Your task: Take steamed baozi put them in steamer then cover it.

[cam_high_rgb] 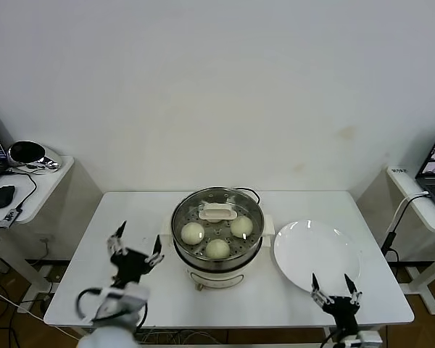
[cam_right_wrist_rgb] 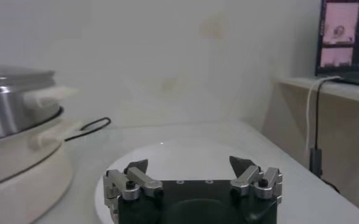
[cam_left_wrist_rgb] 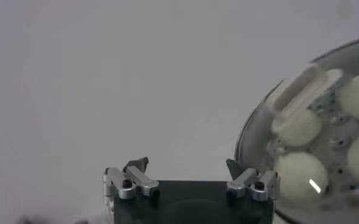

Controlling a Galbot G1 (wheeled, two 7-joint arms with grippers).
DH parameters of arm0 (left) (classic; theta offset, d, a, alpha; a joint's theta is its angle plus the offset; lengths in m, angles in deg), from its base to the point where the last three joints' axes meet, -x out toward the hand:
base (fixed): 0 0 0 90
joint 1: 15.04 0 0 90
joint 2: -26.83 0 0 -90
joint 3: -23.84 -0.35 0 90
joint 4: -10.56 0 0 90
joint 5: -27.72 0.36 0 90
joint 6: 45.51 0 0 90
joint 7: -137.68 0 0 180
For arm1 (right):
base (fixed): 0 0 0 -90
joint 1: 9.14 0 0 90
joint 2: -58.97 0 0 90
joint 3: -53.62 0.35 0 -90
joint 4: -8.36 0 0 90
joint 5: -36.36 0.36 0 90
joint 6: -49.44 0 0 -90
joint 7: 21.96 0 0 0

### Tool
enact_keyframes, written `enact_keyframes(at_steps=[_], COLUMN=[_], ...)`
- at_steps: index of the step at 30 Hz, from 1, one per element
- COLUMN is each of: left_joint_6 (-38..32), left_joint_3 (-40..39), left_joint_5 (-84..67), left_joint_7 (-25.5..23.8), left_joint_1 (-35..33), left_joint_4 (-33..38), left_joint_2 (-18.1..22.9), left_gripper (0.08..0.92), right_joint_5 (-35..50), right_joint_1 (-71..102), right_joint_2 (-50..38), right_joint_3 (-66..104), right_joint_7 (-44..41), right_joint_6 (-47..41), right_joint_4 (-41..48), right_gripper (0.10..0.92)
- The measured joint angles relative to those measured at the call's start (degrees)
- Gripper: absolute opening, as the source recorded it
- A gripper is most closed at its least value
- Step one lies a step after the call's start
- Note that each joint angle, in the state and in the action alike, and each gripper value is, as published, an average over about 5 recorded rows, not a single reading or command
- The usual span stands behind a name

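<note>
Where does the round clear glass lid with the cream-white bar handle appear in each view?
Head view: the round clear glass lid sits on the shiny steel steamer, mid-table.
Left wrist view: the lid is at the right edge, buns visible beneath it.
Right wrist view: only its metal rim shows edge-on at the left edge.
Shared landmark: the steamer.

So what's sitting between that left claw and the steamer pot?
Nothing: in the head view, only bare white table separates the open left gripper from the steamer, which is already covered by its lid.
</note>
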Motion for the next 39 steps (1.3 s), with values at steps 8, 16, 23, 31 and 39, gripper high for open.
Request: enact_keyframes(at_steps=[8, 16, 23, 31, 39], left_joint_6=[-11.3, -16.8, -18.9, -20.1, -20.4], left_joint_3=[7.4, 9.1, 9.4, 9.8, 9.2], left_joint_5=[-15.0, -21.6, -24.4, -26.2, -26.8], left_joint_7=[1.6, 2.4, 3.3, 4.3, 4.1], left_joint_1=[-11.0, -17.9, -21.5, -24.0, -25.5], left_joint_4=[-1.8, -3.2, -3.3, -3.9, -3.2], left_joint_2=[0.3, 1.2, 2.2, 2.8, 3.6], left_gripper=[0.823, 0.823, 0.823, 0.823, 0.823], right_joint_5=[-0.1, -0.5, -0.7, -0.6, -0.1], right_joint_1=[3.5, 6.7, 8.9, 9.8, 9.8], right_joint_2=[-1.3, -2.5, -3.1, -3.9, -5.0], right_joint_3=[-3.3, -5.6, -6.5, -6.9, -6.5], right_joint_7=[1.4, 2.9, 3.2, 3.3, 3.2], right_joint_6=[1.1, 1.1, 0.0, -3.0, -4.1], right_joint_4=[-1.2, -3.4, -6.1, -8.0, -8.6], right_gripper=[0.823, 0.823, 0.823, 0.823, 0.823])
